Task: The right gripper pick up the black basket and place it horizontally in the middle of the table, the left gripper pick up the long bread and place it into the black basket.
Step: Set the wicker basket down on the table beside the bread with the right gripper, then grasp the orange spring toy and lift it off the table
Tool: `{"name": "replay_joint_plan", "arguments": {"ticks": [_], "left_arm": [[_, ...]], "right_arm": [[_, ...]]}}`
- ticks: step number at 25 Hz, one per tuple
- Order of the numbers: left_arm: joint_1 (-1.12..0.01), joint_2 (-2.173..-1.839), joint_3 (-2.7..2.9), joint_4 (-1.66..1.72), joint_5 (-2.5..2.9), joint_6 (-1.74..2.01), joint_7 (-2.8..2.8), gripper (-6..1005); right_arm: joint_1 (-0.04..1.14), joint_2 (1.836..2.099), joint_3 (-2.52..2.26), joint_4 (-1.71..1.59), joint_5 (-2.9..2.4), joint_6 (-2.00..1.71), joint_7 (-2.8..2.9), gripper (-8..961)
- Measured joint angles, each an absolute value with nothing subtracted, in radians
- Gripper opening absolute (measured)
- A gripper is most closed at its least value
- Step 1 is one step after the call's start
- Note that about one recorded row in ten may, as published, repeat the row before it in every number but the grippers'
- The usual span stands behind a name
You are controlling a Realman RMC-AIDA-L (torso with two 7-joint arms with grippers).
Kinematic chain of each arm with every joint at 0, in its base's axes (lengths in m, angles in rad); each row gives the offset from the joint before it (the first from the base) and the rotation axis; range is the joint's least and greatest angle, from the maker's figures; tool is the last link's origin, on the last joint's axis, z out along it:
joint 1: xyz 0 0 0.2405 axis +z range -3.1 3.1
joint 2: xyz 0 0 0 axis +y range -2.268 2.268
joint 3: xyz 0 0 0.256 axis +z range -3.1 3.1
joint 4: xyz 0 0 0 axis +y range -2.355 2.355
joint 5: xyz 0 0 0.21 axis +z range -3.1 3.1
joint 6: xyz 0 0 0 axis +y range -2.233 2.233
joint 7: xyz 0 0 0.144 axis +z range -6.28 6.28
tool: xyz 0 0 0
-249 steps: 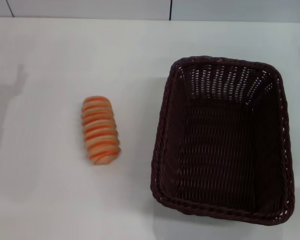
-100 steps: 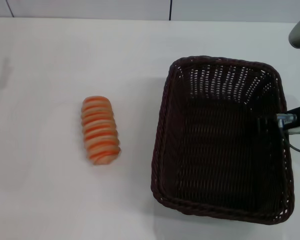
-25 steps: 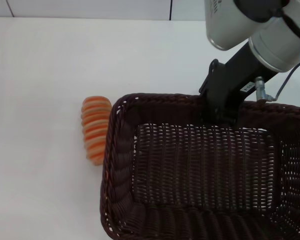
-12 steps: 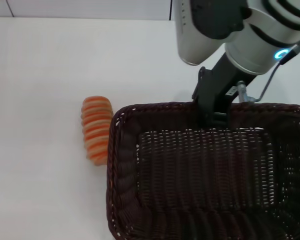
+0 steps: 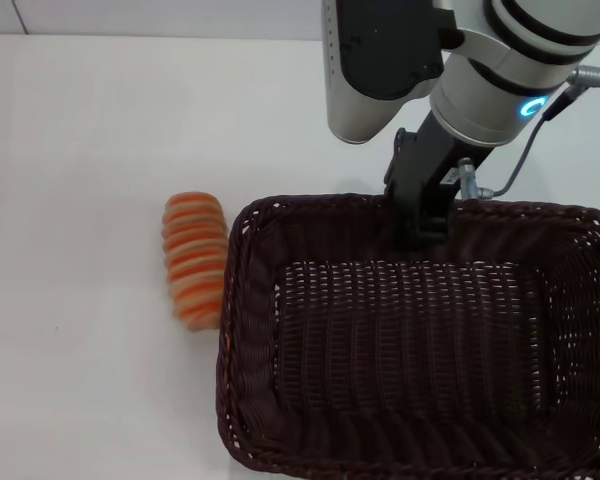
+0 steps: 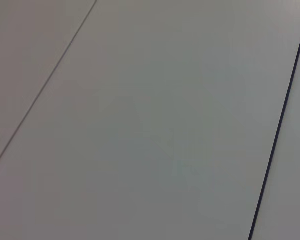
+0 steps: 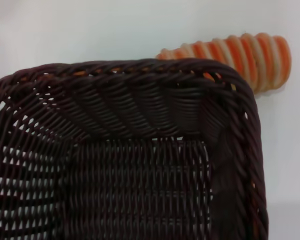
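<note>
The black basket [image 5: 420,340] lies crosswise at the near middle-right of the white table [image 5: 80,150], its long side running left to right. My right gripper [image 5: 420,225] on the blue-lit arm is shut on the basket's far rim. The long bread [image 5: 193,258], striped orange and cream, lies just left of the basket, its near end partly hidden behind the rim. In the right wrist view the basket's corner [image 7: 140,100] fills the picture with the bread [image 7: 240,55] right beyond it. The left gripper is out of view; its wrist view shows only blank grey panels.
The right arm's thick silver body [image 5: 410,60] hangs over the table's far middle. The table's far edge meets a grey wall with a dark seam [image 5: 340,20]. Bare white tabletop stretches left of the bread.
The right gripper has carried the basket, turned crosswise, to the left beside the bread. Over the last second the basket has sunk lower and the arm has shifted left.
</note>
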State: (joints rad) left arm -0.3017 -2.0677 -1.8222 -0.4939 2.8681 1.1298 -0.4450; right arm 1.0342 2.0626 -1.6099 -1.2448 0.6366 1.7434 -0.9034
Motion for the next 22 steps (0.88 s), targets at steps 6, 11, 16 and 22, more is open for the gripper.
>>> {"name": "replay_joint_plan", "arguments": {"ticks": [6, 11, 16, 22], "left_arm": [[-0.299, -2.068, -1.821, -0.493, 2.854, 1.134, -0.446, 833], [-0.293, -2.069, -1.816, -0.492, 2.843, 1.142, -0.453, 834], [-0.277, -2.067, -1.815, -0.492, 2.842, 1.153, -0.505, 834], [-0.262, -2.062, -1.805, -0.492, 2.85, 1.156, -0.555, 834]], "right_arm": [[1.04, 2.068, -1.612, -1.266, 0.603, 1.675, -0.9, 274], [1.024, 2.072, -1.589, -1.4, 0.534, 1.576, -0.842, 326], [0.92, 2.077, -1.522, -1.633, 0.426, 1.487, -0.764, 325], [0.641, 2.081, -1.466, -1.814, 0.593, 1.139, -0.828, 326]]}}
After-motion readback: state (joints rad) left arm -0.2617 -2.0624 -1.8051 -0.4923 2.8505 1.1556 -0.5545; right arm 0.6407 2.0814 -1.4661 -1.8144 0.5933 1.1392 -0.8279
